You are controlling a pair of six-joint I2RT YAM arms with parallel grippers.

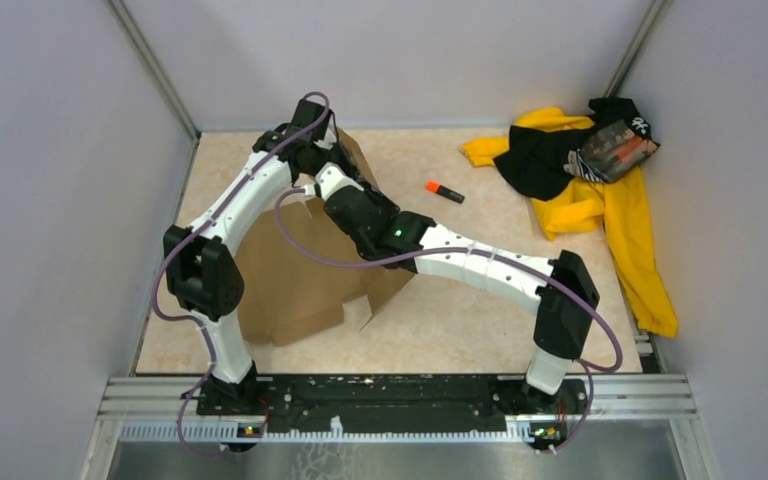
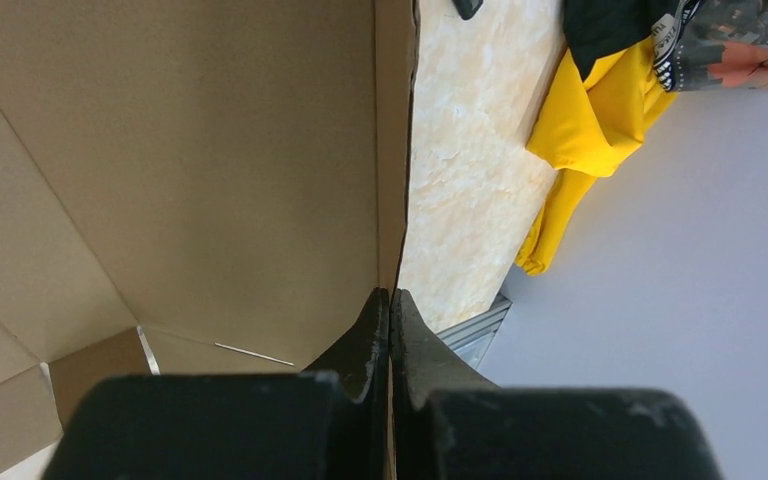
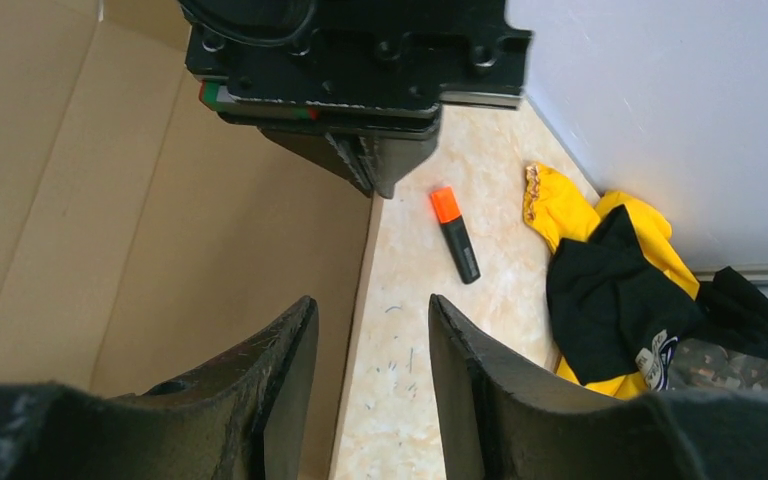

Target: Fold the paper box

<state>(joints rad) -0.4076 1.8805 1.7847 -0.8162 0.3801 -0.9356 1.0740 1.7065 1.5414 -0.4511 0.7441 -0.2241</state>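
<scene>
Logged the paper box (image 1: 300,285) on the table (image 1: 460,310), mostly flat, far flap standing upright. From the left wrist, confirmed the left gripper (image 2: 390,300) clenched on that flap's thin edge, board sandwiched between the fingertips. From the right wrist, found the right gripper (image 3: 370,315) partly open, one finger on either side of the same edge; could not tell whether touching. Also caught there, further up the edge, the other arm's pinch on the board. Overhead, saw both arms converging on the box's raised flap but could not read either jaw gap. Right of the box and apart from it, noted an orange marker (image 1: 445,191); further right of the box, a yellow-and-black clothing pile (image 1: 585,190).
</scene>
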